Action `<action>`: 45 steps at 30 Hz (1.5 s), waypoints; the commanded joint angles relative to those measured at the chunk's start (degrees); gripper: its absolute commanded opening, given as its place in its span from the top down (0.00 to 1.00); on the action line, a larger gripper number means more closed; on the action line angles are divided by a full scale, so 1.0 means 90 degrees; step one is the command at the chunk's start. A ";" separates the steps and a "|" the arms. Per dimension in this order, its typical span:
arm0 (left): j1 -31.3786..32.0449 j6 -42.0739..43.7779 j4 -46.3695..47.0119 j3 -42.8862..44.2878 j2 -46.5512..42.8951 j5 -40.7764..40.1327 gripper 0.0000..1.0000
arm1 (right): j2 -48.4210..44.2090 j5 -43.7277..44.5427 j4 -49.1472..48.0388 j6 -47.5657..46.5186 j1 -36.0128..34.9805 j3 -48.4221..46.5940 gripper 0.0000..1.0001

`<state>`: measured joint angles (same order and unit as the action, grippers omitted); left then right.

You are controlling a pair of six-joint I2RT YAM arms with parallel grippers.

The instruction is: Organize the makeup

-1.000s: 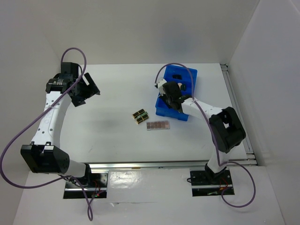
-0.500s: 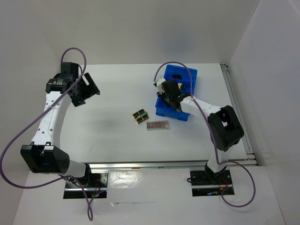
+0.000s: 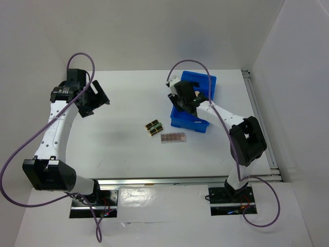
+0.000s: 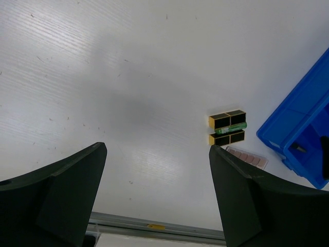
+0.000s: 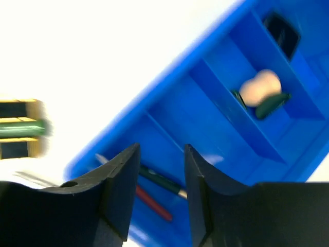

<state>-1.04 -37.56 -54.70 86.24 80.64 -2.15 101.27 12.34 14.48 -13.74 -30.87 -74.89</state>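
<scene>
Two black-gold lipstick tubes lie side by side mid-table with a green stick between them. A brown-pink palette strip lies just in front of them. My right gripper hovers open and empty over the near-left part of the blue bin. In the right wrist view its fingers frame a dark pencil and a pink-red stick in the bin's nearest compartment. A beige sponge, a dark-green disc and a black compact lie in farther compartments. My left gripper is open and empty, high at the far left.
The bin's blue rim shows at the right of the left wrist view, beside the palette strip. A metal rail runs along the table's near edge. White walls close in the back and both sides.
My right gripper has moved a little toward the back over the bin. The left arm and the items on the table have not moved.
</scene>
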 commanded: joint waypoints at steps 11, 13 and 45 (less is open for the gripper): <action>-0.0041 0.0111 0.0189 -0.0002 -0.0220 -0.0151 0.05 | 0.1362 -0.0804 0.2100 0.1888 -0.1775 -0.2731 0.00; -0.0041 0.0111 0.0189 -0.0002 -0.0278 -0.0151 0.05 | 0.1889 -0.0805 0.2278 0.1888 -0.1775 -0.3172 0.00; -0.0041 0.0111 0.0120 -0.0060 -0.0347 -0.0327 0.05 | 0.2781 0.0172 0.1584 0.1966 -0.1775 -0.3045 0.00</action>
<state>-1.06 -37.52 -54.02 85.10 78.83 -4.45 127.74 12.01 32.14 3.18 -47.00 -101.12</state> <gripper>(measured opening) 0.950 0.995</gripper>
